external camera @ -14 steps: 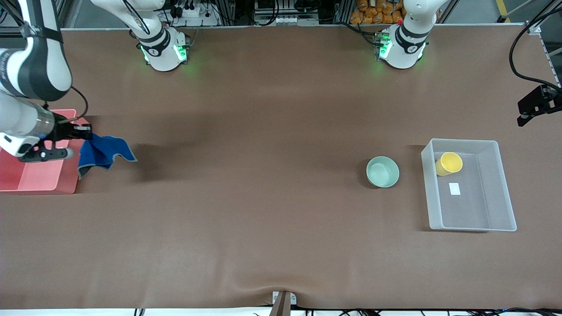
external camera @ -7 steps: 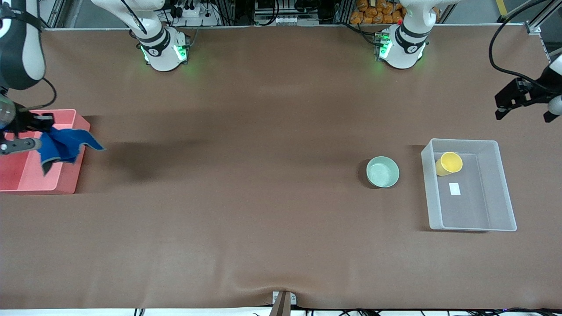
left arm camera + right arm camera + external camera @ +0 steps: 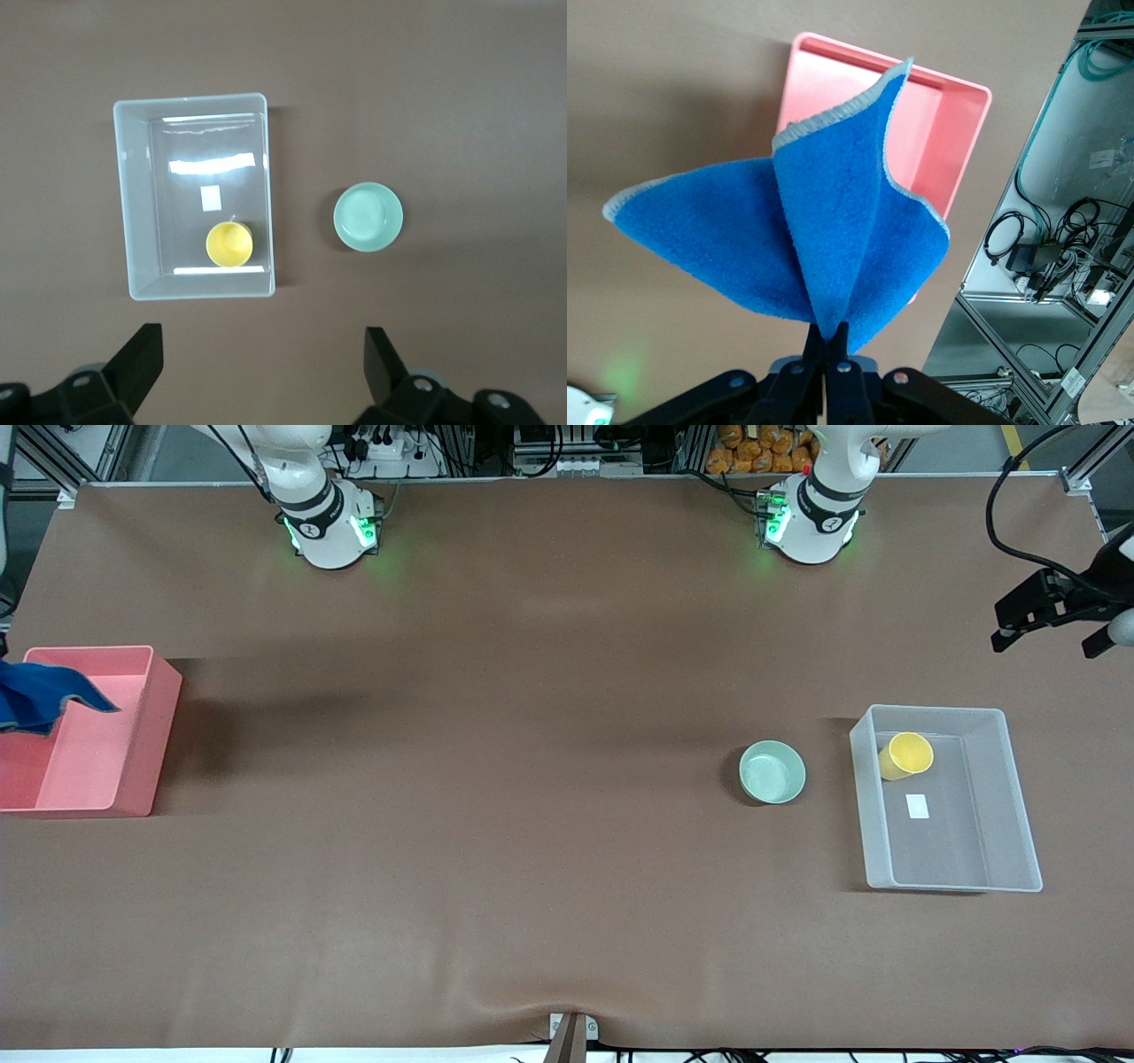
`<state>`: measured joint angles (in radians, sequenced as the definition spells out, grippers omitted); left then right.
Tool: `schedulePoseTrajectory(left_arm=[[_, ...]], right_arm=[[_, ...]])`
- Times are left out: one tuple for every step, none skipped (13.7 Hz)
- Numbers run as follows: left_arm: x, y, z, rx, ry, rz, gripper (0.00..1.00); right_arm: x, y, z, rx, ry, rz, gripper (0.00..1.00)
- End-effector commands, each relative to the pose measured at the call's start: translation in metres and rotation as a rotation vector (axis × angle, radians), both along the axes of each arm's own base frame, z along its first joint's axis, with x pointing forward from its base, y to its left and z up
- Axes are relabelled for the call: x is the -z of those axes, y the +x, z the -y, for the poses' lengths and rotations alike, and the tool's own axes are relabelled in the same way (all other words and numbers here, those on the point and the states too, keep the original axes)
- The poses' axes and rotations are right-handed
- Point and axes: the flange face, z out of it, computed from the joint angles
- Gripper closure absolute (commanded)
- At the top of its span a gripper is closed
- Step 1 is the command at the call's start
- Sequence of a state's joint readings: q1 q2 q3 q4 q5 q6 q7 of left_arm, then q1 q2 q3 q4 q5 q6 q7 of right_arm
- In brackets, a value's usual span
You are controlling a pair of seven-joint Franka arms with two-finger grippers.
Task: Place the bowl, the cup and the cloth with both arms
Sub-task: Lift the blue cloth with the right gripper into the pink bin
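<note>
The blue cloth hangs over the pink bin at the right arm's end of the table. My right gripper is shut on the cloth; the gripper itself is out of the front view. The mint-green bowl sits on the table beside the clear bin. The yellow cup lies in the clear bin. My left gripper is open and empty, high over the table's edge at the left arm's end. Its wrist view shows the bowl, the cup and the bin below.
The pink bin holds nothing that I can see. A small white label lies on the clear bin's floor. The brown table mat stretches wide between the two bins.
My right gripper has carried the cloth from beside the pink bin to over it and left the front view. My left gripper has shifted a little.
</note>
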<state>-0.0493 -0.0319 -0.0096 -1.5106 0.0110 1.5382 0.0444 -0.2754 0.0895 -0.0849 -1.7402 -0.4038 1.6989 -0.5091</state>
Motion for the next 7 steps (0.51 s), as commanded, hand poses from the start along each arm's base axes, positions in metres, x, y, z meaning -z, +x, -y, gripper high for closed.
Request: schedulePoseTrajectory(left_arm=[[0.001, -0.022, 0.001, -0.007, -0.014, -0.025, 0.00], [0.002, -0.024, 0.000, -0.009, -0.014, -0.031, 0.00], [0.009, -0.025, 0.001, -0.007, -0.013, -0.046, 0.00], [0.020, -0.026, 0.003, -0.003, -0.011, -0.066, 0.00], [0.030, -0.025, 0.005, 0.000, -0.010, -0.069, 0.00], [0.041, -0.024, 0.008, 0.005, -0.010, -0.063, 0.00], [0.056, -0.024, 0.015, 0.015, -0.008, -0.057, 0.00]], right_arm=[[0.037, 0.007, 0.047, 0.010, -0.010, -0.019, 1.00], [0.052, 0.006, 0.064, 0.014, -0.002, -0.019, 1.00], [0.063, 0.005, 0.074, 0.009, 0.011, -0.024, 1.00], [0.072, 0.004, 0.080, 0.013, 0.017, -0.033, 1.00], [0.075, 0.003, 0.084, 0.016, 0.018, -0.031, 1.00], [0.079, 0.004, 0.089, 0.015, 0.016, -0.019, 1.00], [0.084, 0.004, 0.094, 0.018, 0.017, -0.018, 1.00]])
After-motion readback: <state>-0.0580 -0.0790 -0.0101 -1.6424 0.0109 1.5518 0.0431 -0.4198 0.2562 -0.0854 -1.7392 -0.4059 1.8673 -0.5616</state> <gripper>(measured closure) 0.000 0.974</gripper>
